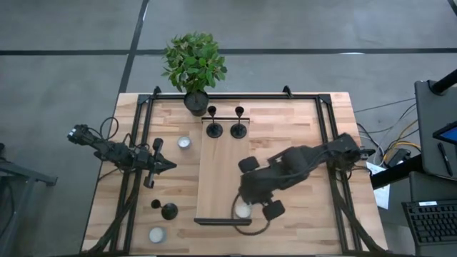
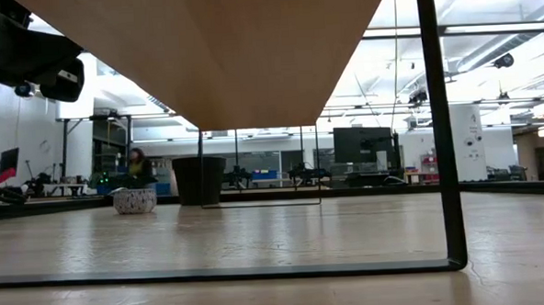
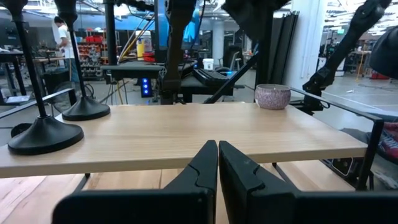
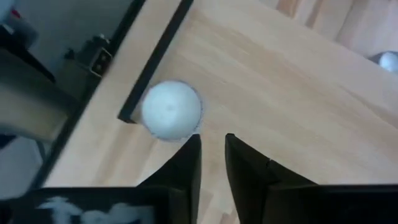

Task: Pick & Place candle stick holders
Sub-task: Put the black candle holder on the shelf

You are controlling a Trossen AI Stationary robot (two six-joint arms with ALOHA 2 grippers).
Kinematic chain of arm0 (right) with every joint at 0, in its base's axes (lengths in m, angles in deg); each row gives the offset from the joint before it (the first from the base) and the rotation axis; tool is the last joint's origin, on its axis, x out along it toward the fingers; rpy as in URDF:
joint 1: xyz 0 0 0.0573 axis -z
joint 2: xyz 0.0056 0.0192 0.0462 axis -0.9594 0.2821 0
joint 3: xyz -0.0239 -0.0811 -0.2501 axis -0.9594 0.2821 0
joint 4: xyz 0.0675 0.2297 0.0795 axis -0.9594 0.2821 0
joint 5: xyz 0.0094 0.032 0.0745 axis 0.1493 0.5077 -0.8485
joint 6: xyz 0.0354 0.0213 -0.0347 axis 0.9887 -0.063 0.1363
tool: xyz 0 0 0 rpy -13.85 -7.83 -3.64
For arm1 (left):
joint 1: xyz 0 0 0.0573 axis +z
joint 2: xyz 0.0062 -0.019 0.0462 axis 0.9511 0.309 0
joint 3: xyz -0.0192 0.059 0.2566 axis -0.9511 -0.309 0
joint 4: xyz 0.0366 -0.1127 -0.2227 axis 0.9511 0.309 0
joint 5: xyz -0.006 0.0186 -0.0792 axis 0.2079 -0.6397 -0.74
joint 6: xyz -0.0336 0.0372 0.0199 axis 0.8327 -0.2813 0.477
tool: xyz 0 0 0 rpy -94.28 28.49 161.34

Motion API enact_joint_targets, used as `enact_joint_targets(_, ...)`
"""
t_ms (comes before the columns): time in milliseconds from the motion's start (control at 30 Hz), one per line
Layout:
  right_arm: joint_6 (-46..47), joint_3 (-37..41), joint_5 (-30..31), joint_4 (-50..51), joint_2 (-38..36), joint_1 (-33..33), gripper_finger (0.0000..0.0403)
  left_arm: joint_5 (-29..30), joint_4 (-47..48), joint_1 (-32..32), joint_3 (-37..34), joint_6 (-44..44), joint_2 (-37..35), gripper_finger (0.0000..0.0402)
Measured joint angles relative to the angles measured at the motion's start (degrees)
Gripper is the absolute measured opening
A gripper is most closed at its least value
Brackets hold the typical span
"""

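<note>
Right gripper [image 4: 212, 144], jaws slightly parted, hovers over a white tealight [image 4: 171, 109] at lower centre; left gripper [image 3: 217, 155] is clenched, empty.

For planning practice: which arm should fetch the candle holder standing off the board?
Left. The left gripper sits beside the board on the same side as that candle holder; the right gripper is over the board's near end, by a tealight.

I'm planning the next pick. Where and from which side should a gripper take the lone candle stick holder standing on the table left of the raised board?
Grip the lone candle stick holder by its thin upright stem, coming in level from the side. Its flat disc base is too wide and low for the fingers. The left gripper, waiting nearby, looks the likelier arm. A tealight sits near it, so approach from the far side.
</note>
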Motion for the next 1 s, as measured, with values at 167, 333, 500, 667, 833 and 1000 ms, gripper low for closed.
enact_joint_targets(167,3.07,6.64,0.04,-6.33,-6.85,-2.71,0.0015,0.03,0.02,-0.01,0.0,0.0,0.19,0.0014)
enact_joint_targets(333,5.75,20.05,6.98,-17.74,-15.59,-8.23,0.0008,0.0,0.02,-0.01,-0.01,0.0,0.36,0.0014)
enact_joint_targets(500,7.5,38.53,10.8,-36.74,-25.31,-13.33,0.0008,0.01,0.02,0.0,0.0,0.0,0.48,0.0014)
enact_joint_targets(667,8.8,56.63,10.73,-54.35,-33.8,-15.63,0.0008,0.02,0.02,0.0,0.0,0.02,0.49,0.0014)
enact_joint_targets(833,8.72,71.43,12.09,-69.2,-41.75,-18.09,0.0008,0.02,0.01,-0.01,0.0,0.0,0.54,0.0014)
enact_joint_targets(1000,7.75,84.42,16.56,-78.96,-49.7,-19.91,0.0008,0.01,0.02,-0.02,0.0,0.01,0.56,0.0014)
